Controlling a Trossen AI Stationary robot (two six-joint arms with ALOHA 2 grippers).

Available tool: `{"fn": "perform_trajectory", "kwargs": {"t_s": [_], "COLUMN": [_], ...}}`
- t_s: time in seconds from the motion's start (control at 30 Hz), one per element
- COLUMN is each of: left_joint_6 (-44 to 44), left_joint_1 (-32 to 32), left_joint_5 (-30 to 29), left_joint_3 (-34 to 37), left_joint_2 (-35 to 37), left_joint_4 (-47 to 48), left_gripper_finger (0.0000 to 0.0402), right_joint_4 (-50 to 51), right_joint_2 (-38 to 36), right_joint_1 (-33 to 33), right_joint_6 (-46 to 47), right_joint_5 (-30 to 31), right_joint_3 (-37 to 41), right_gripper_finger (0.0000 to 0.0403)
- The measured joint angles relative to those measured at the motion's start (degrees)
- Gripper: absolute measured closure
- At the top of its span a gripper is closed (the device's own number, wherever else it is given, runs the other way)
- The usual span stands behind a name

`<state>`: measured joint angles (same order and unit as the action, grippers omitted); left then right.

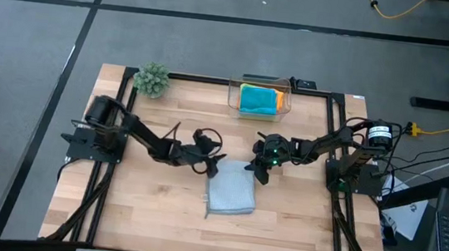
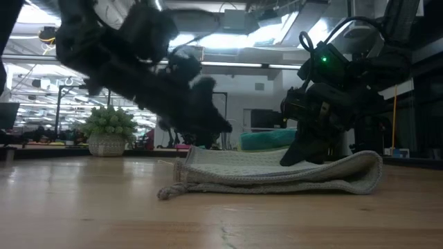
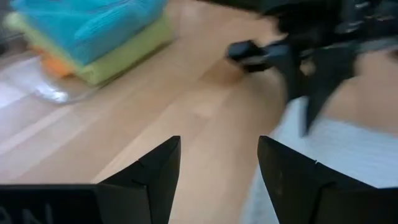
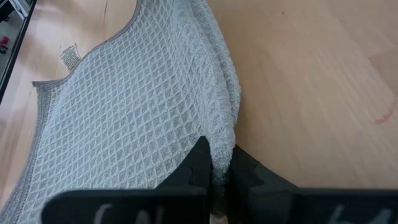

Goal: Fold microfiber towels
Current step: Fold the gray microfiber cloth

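A light grey towel [image 1: 230, 195] lies folded in layers on the table's middle, also seen in the low view [image 2: 277, 176]. My right gripper [image 1: 255, 171] is shut on its far right edge. My left gripper [image 1: 209, 164] moves part open a hand's width above the table beside the towel's far left corner [image 3: 336, 155], with nothing between its fingers [image 3: 163, 171]. Turquoise, orange and lime green towels [image 1: 259, 100] lie stacked in a clear box at the far edge. My right gripper pinches the grey towel's thick folded edge [image 4: 219, 140] between its two fingers, near the far right corner. The fingers slant down from the table's right side. The towel lies flat on the table, slack, with only this edge in the hold.
The clear plastic box [image 1: 281, 106] stands at the far edge, right of the middle. A small green plant [image 1: 152, 79] sits at the far left corner. Bare wooden tabletop [image 1: 149, 209] stretches left, right and in front of the grey towel.
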<state>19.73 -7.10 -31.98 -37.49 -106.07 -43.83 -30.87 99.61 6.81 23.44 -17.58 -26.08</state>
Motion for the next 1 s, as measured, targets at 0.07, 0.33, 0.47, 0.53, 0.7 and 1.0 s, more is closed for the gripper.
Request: {"fn": "perform_trajectory", "kwargs": {"t_s": [0.07, 0.33, 0.47, 0.53, 0.7, 1.0], "left_joint_6": [0.0, 0.2, 4.3, 5.9, 5.5, 3.6], "left_joint_1": [-0.6, -5.6, -6.4, -6.3, -5.9, -8.3], "left_joint_5": [-4.3, -12.6, -18.5, -19.8, -20.9, -18.2], "left_joint_3": [-0.1, -1.5, -3.5, -4.6, -5.7, -5.0], "left_joint_2": [-3.2, -14.6, -20.2, -22.5, -24.1, -19.9], "left_joint_4": [-1.6, -10.5, -12.6, -13.7, -14.2, -8.2], "left_gripper_finger": [0.0195, 0.0195, 0.0195, 0.0195, 0.0195, 0.0195], "right_joint_4": [-0.2, -0.3, -0.4, -0.4, -0.5, -0.1], "right_joint_2": [0.0, 0.0, 0.0, 0.0, 0.0, 0.0], "right_joint_1": [0.0, 0.0, 0.0, 0.0, 0.0, 0.0], "right_joint_6": [0.0, -1.1, -1.3, -1.3, -1.2, -1.2], "right_joint_5": [0.0, 0.2, 0.1, 0.1, 0.1, 0.1], "right_joint_3": [0.0, 0.0, 0.0, 0.0, 0.0, -0.1], "right_gripper_finger": [0.0385, 0.0385, 0.0385, 0.0384, 0.0384, 0.0384]}}
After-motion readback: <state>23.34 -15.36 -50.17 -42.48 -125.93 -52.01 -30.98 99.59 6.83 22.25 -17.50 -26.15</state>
